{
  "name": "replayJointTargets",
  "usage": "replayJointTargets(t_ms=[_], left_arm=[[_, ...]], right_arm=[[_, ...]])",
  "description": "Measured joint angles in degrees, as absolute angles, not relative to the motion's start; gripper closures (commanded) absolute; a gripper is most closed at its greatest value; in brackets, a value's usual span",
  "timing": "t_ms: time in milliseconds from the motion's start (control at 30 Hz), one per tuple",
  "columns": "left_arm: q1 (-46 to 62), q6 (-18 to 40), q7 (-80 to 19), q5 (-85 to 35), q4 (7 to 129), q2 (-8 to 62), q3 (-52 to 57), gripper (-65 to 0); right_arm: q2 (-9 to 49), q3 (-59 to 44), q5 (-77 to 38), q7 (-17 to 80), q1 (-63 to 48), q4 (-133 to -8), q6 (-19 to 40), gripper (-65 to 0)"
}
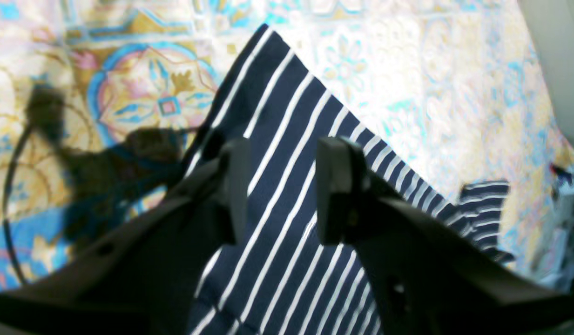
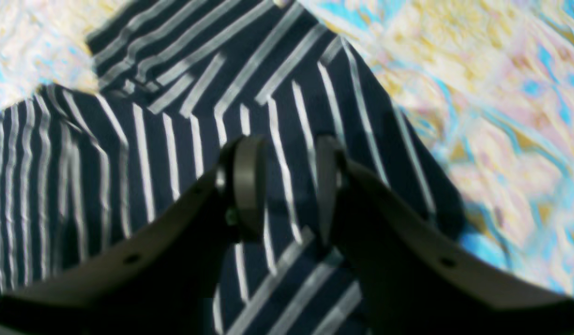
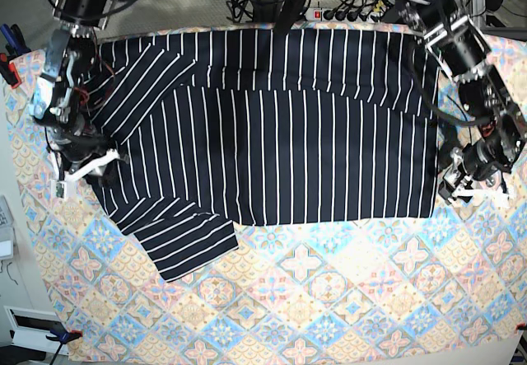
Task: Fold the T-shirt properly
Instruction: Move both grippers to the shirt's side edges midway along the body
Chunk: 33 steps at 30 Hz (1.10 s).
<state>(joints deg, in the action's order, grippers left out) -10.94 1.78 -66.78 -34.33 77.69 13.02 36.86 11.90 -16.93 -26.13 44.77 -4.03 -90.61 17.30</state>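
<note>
The T-shirt (image 3: pixel 280 142) lies flat across the far half of the table, its long axis running side to side — the stripes run from far edge to near edge over the body. Its upper band reaches the far edge; one sleeve (image 3: pixel 185 245) juts toward the near left corner with stripes at a slant, and a folded flap (image 3: pixel 136 85) lies diagonally near the far left corner. The cloth is dark navy, thin and soft, with narrow white pinstripes evenly spaced.

Under it lies a tablecloth (image 3: pixel 329 299) printed with pastel diamonds and flower medallions in blue, yellow and pink. Red clamps (image 3: pixel 69 334) grip its edge at the near left corner, and cables (image 3: pixel 346 7) lie beyond the far edge.

The left gripper (image 1: pixel 282 186) hangs above the shirt's straight side edge by the table's right edge, its dark, flat-faced jaws spread apart with nothing between them. The right gripper (image 2: pixel 289 184) hovers over the folded flap near the left edge — jaws parted too, holding no cloth, with striped fabric showing through the gap.
</note>
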Motion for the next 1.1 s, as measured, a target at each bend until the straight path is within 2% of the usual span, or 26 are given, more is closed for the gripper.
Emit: replayJointTargets(t_ms=[267,567,967,1100], left_arm=[[-18.17,1.8,-56.93,-25.63,65.04,13.8,32.58,-23.2],[-18.87,1.34,-43.35,-20.73,53.1,14.74,27.92,-23.2],[-19.73,1.74,-34.41,-20.53,45.41,13.85,26.81,-23.2],[-19.86,1.74,-34.15,-20.56,44.99,13.82,26.81,-23.2]], right_arm=[[11.77,-16.86,-25.78,45.32,-3.46,-88.38,16.97,-18.0],[11.75,-16.86,-25.87,45.17,-3.38,-88.51,16.93,-18.0],[11.77,-16.86,-25.91,44.88,-3.38,-88.92,17.12,-18.0],[11.77,-16.86,-25.89,44.84,-4.62,-88.99,17.28,-18.0]])
